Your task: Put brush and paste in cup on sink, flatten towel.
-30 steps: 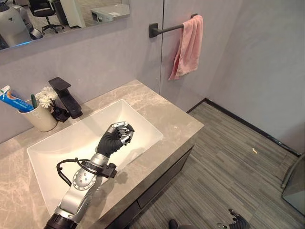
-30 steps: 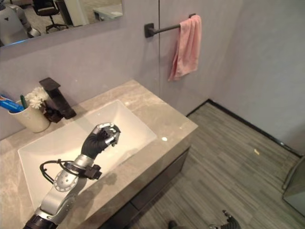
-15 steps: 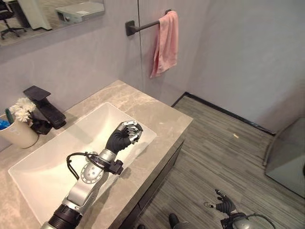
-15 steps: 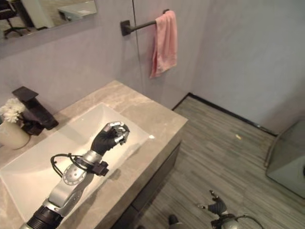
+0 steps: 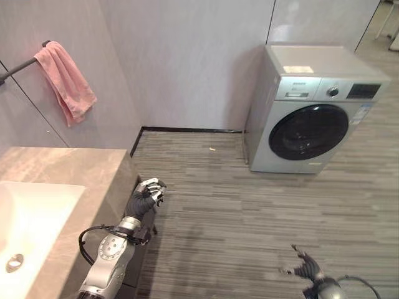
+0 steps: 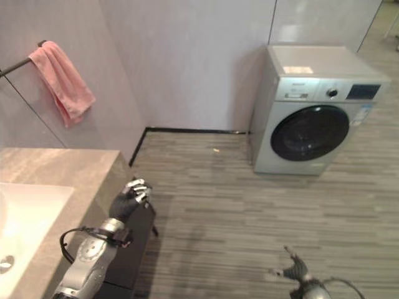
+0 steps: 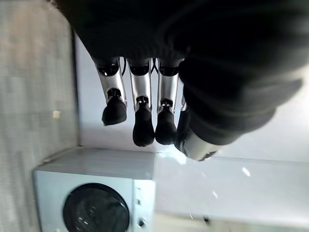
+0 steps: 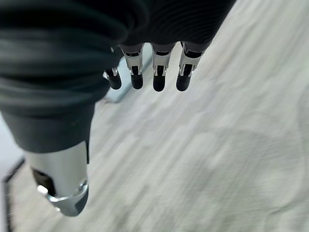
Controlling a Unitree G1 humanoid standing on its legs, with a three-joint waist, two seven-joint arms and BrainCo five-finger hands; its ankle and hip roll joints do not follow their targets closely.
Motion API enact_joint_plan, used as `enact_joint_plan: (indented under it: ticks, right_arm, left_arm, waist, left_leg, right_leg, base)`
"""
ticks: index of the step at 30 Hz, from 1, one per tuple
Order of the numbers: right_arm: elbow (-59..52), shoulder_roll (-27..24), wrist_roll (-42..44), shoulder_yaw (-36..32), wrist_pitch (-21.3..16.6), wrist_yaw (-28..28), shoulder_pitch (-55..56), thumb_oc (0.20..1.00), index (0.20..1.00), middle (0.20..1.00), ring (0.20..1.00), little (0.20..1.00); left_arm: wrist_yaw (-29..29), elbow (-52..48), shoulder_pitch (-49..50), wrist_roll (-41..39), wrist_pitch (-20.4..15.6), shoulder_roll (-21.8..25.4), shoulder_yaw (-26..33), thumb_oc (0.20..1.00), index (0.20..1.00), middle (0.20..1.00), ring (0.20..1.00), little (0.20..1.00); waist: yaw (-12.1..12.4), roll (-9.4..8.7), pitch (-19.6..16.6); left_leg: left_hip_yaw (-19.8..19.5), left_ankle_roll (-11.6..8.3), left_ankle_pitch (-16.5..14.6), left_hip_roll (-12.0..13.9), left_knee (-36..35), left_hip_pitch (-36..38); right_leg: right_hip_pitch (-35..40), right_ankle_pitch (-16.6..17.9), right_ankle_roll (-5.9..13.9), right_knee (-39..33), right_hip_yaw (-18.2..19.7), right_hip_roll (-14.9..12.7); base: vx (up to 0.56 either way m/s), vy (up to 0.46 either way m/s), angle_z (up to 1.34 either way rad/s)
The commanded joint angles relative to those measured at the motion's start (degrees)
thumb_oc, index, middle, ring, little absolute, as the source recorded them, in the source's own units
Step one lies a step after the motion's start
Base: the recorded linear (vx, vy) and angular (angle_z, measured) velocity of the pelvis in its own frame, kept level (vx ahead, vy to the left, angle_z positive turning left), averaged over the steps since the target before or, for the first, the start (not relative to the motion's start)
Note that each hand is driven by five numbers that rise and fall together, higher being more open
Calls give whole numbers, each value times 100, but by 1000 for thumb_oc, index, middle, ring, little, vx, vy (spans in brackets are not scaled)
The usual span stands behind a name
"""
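Here the pink towel [image 5: 65, 81] is hanging bunched on its rail above the surface's [image 5: 56, 165] far edge, while the left hand [image 5: 145, 197] is hovering off the surface's right edge, clenched on nothing, and the right hand [image 5: 305, 270] is hanging released over the floor.

One pink towel [image 5: 66, 80] on one wall rail [image 5: 17, 66]. One white sink basin [image 5: 28, 232] set in one stone counter [image 5: 68, 163]. One washing machine [image 5: 313, 107] on the floor. Two robot hands: left hand [image 5: 144, 196], right hand [image 5: 306, 270]. One small scrap [image 5: 212, 149] on the floor.
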Motion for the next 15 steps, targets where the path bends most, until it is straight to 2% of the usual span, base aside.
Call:
enact_joint_plan:
  ticks: [1,2,3,4,5,7,8,9,10,11,12,15]
  right_arm:
    - [58,36,450,-143,-130,-36,-598,1000,1000,1000,1000,1000]
    - [167,100,669,-182,-131,-4,-629,1000,1000,1000,1000,1000]
    - [330,187,873,-225,-124,-3,-672,1000,1000,1000,1000,1000]
    - [539,300,1079,-272,-119,30,-722,1000,1000,1000,1000,1000]
    - [658,375,1211,-274,-125,72,-736,1000,1000,1000,1000,1000]
    - [888,434,1252,-189,-78,138,-850,1000,1000,1000,1000,1000]
    - [1338,550,1118,88,2,175,-1054,1000,1000,1000,1000,1000]
    - [1338,550,1118,88,2,175,-1054,1000,1000,1000,1000,1000]
    - [1583,620,1043,216,62,263,-1113,1000,1000,1000,1000,1000]
    - [1584,618,1043,216,61,263,-1116,1000,1000,1000,1000,1000]
    - [1908,768,1129,286,112,387,-1136,1000,1000,1000,1000,1000]
    - [2138,871,1105,376,108,430,-1187,1000,1000,1000,1000,1000]
  left_arm:
    - [288,-43,-317,396,-33,222,-26,344,344,344,344,344]
    - [361,301,-337,623,57,154,-90,589,589,589,589,589]
    - [474,552,-347,945,129,108,-82,940,940,940,940,940]
    - [575,693,-334,1270,170,87,-36,1000,1000,1000,1000,1000]
    - [645,916,-298,1630,273,62,-47,1000,1000,1000,1000,1000]
    - [609,1186,-236,1774,386,32,-32,1000,1000,1000,1000,1000]
    - [698,1892,-217,2044,461,-103,-39,1000,1000,1000,1000,1000]
    - [698,1892,-217,2044,461,-103,-39,1000,1000,1000,1000,1000]
    - [743,2729,-286,2047,572,-307,-67,1000,1000,1000,1000,1000]
    - [746,2745,-295,2048,562,-313,-70,1000,1000,1000,1000,1000]
    - [771,3762,-357,2180,651,-511,-87,1000,1000,1000,1000,1000]
    - [826,4293,-442,2326,630,-618,-131,1000,1000,1000,1000,1000]
  waist:
    - [74,12,271]
    - [101,12,317]
    - [105,4,300]
    - [102,11,266]
    - [115,37,244]
    - [168,48,228]
    - [184,82,150]
    - [184,82,150]
    - [139,105,75]
    - [141,107,78]
    - [79,159,-41]
    - [42,192,-70]
  left_leg:
    - [-53,381,-1475,-983,782,60]
    - [-256,396,-1479,-1225,867,-47]
    - [-331,446,-1529,-1441,746,-154]
    - [-318,509,-1579,-1550,564,-169]
    - [-273,535,-1492,-1608,436,-234]
    - [-320,571,-1489,-1639,338,-173]
    - [-463,646,-1456,-1709,144,-21]
    - [-463,646,-1456,-1709,144,-21]
    - [-359,632,-1340,-1636,-104,127]
    - [-357,631,-1333,-1636,-119,138]
    - [-334,671,-1272,-1611,-431,348]
    - [-257,672,-1252,-1594,-552,435]
  right_leg:
    - [-415,349,399,156,521,-119]
    - [-410,367,402,167,542,-130]
    - [-408,389,417,158,541,-143]
    - [-415,410,437,155,542,-128]
    - [-414,423,458,160,561,-96]
    - [-438,410,472,228,642,-57]
    - [-446,387,453,286,765,17]
    - [-446,387,453,286,765,17]
    - [-400,387,447,254,783,4]
    - [-396,388,447,252,785,4]
    - [-355,377,450,229,850,21]
    - [-357,370,452,240,892,28]
  base:
    - [-6,-69,-17]
    - [2,-83,-16]
    - [12,-50,-12]
    - [35,-31,5]
    - [57,-16,8]
    - [65,22,-7]
    - [53,44,-19]
    - [96,91,-20]
    - [45,49,-28]
    - [132,96,-42]
    - [88,47,-49]
    - [51,52,-23]
